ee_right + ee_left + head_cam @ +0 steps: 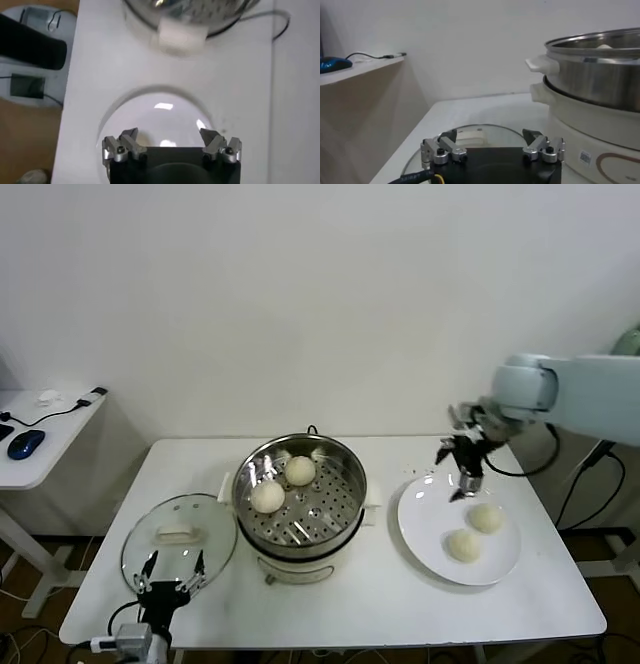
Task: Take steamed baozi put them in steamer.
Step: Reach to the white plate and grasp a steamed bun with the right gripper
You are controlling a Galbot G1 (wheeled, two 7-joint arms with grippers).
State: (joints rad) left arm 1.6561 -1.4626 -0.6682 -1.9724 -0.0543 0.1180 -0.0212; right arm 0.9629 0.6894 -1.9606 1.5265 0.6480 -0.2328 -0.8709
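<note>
The steel steamer (pixel 345 469) stands mid-table on a white base and holds two cream-white baozi (pixel 267 496) (pixel 300 471). Two more baozi (pixel 486 517) (pixel 463 545) lie on a flat white plate (pixel 425 524) to the right. My right gripper (pixel 466 483) is open and empty, hovering above the plate's far edge, beside the farther bun. In the right wrist view my gripper (pixel 170 137) sits over bare plate (pixel 155 115), with the steamer's handle (pixel 180 36) beyond. My left gripper (pixel 172 569) is open and parked at the table's front left, over the lid.
A round glass lid (pixel 150 549) with a white handle lies left of the steamer; it also shows in the left wrist view (pixel 470 132). A side desk (pixel 60 424) with a blue mouse (pixel 24 443) stands far left. A black cable (pixel 590 474) hangs at the right.
</note>
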